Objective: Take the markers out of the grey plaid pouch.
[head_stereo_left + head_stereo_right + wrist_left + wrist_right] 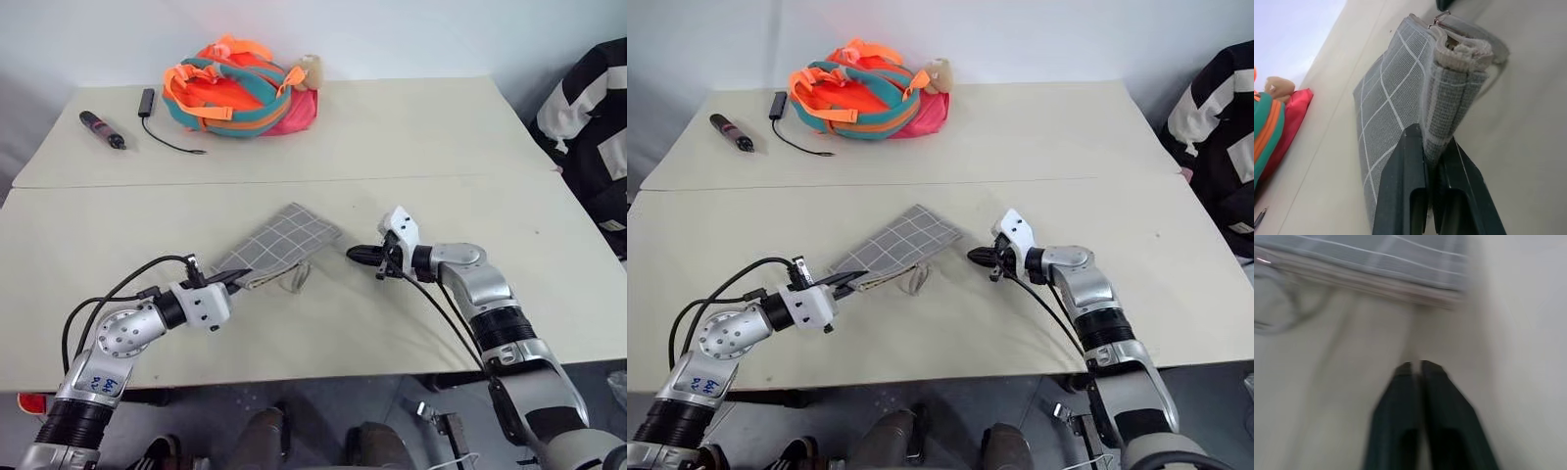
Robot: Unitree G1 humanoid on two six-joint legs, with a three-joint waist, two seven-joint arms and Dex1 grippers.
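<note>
On the table (pixel 411 147), by the pouch:
Pouch: the grey plaid pouch (pixel 279 243) lies flat mid-table, its near corner lifted.
Left gripper (pixel 235 277): clamped on that near corner, fabric pinched between both fingers (pixel 1400 196).
Right gripper (pixel 357 255): just beside the pouch's far end, apart from it, fingertips almost together, holding nothing.
Backpack (pixel 240 88): well beyond the pouch, at the table's back.
Black stick (pixel 102 129): near the backpack.

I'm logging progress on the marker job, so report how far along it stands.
Done: the left gripper is clamped on one corner of the grey plaid pouch, which lies on the table.
In hand: the right gripper sits beside the pouch, apart from it, holding nothing.
Left: no markers are out yet.
</note>
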